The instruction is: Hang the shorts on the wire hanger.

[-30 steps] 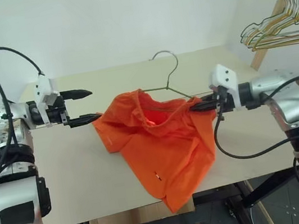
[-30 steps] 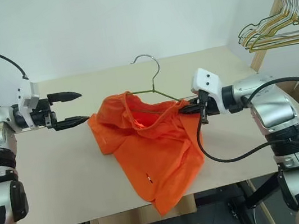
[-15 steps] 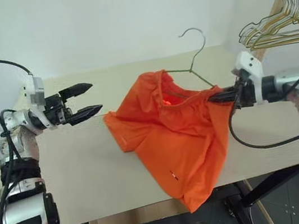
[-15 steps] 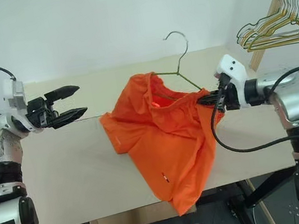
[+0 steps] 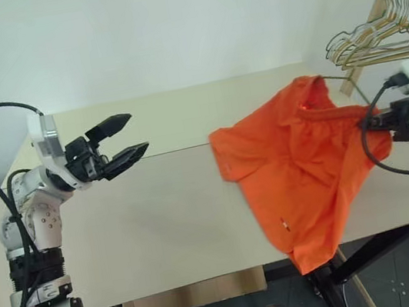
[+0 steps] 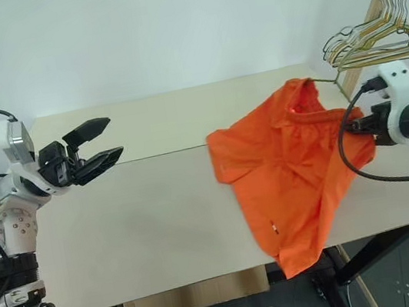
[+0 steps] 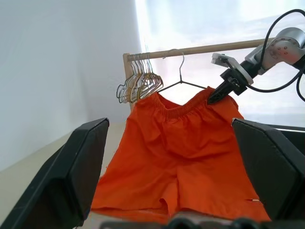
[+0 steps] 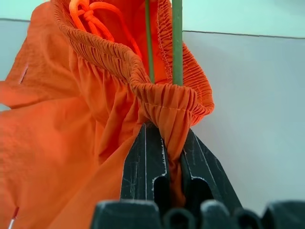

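Observation:
The bright orange shorts (image 5: 299,162) hang spread at the table's right end, and one leg droops past the front edge. My right gripper (image 5: 367,125) is shut on the gathered waistband (image 8: 157,98) at its right corner. The thin green wire hanger (image 8: 177,43) runs inside the waistband down to the pinched fold. Seen from the left wrist, the hanger's hook (image 7: 181,59) rises above the shorts. My left gripper (image 5: 139,131) is open over the table's left side, well away from the shorts, and points toward them with nothing between its fingers.
A bunch of gold and dark wire hangers (image 5: 380,36) hangs on a wooden rail at the far right, just behind my right gripper. The beige table (image 5: 161,223) stretches between the two arms. A cardboard box (image 5: 188,292) sits under the front edge.
My right gripper has swung right, carrying the shorts and hanger from the table's middle to its right end. The left gripper has drawn back a little and tilted upward, still open.

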Available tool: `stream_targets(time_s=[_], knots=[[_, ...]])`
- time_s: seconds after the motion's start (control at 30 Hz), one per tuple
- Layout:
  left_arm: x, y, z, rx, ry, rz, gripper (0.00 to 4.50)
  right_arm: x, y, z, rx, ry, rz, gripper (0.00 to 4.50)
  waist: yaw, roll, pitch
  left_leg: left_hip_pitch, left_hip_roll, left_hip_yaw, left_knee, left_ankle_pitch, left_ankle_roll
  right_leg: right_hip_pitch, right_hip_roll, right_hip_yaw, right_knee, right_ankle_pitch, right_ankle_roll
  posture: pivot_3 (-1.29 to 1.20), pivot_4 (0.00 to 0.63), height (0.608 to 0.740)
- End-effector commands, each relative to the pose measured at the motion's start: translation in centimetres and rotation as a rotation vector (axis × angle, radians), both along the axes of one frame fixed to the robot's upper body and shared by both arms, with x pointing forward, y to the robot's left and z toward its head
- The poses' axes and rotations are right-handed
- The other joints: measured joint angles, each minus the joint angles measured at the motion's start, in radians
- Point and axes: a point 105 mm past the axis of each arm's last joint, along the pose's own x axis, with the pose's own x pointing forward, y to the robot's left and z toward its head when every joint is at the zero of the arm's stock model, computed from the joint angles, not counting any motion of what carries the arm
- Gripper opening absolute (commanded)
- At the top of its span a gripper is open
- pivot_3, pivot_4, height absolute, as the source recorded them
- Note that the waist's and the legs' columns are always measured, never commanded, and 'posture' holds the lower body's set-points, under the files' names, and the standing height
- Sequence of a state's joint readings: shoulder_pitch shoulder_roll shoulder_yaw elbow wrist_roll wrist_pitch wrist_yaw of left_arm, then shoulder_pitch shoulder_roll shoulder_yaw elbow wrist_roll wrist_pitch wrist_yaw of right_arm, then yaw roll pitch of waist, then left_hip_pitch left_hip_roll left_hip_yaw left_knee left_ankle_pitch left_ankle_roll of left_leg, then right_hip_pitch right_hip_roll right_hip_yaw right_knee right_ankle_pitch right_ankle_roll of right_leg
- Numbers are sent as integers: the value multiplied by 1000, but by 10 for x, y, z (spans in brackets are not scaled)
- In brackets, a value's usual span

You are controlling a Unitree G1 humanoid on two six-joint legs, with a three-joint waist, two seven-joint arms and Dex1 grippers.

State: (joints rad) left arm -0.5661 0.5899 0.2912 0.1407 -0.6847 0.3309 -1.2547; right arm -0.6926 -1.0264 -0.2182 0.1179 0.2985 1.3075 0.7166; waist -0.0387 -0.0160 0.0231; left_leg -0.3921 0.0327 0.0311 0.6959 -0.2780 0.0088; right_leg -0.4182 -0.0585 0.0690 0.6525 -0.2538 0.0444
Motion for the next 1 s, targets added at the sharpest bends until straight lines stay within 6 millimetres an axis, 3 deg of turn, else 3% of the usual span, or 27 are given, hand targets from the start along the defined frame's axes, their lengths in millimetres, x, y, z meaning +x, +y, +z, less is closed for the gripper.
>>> stream_targets(time_s=[0.03, 0.2, 0.4, 0.63, 1.0], knots=[[-3, -4, 8, -29, -42, -12, 4472, -13, -30, 21, -54, -32, -163, 0, -9, 1, -1, 0, 0, 0, 0, 0, 0, 0, 0, 0, 0, 0, 0, -111, 0, 740], [-1, -8, 6, -67, -42, -18, 4472, -22, -67, 32, -87, -43, -389, 0, -35, 2, -1, 2, 0, 1, -1, 0, 0, 3, 0, 1, -2, 0, 0, -129, 0, 740], [4, -13, 7, -92, -45, -7, 4472, -21, -95, 40, -109, -145, -653, 0, -69, 4, -2, 6, 0, 1, -2, 0, 0, 8, 0, 1, -4, 0, 0, -132, 0, 740], [2, -16, 6, -79, -49, -4, 4472, -6, -102, 41, -143, -235, -818, 0, -106, 4, -2, 13, 0, 0, -3, 0, 0, 15, 0, 3, -5, 0, 1, -114, 0, 740], [-8, -10, 3, -70, -44, 24, 4472, 9, -122, 36, 20, -282, -986, 0, -113, 5, -2, 13, -1, -1, -4, 0, 0, 16, -1, 3, -6, 0, 1, -69, 0, 740]])
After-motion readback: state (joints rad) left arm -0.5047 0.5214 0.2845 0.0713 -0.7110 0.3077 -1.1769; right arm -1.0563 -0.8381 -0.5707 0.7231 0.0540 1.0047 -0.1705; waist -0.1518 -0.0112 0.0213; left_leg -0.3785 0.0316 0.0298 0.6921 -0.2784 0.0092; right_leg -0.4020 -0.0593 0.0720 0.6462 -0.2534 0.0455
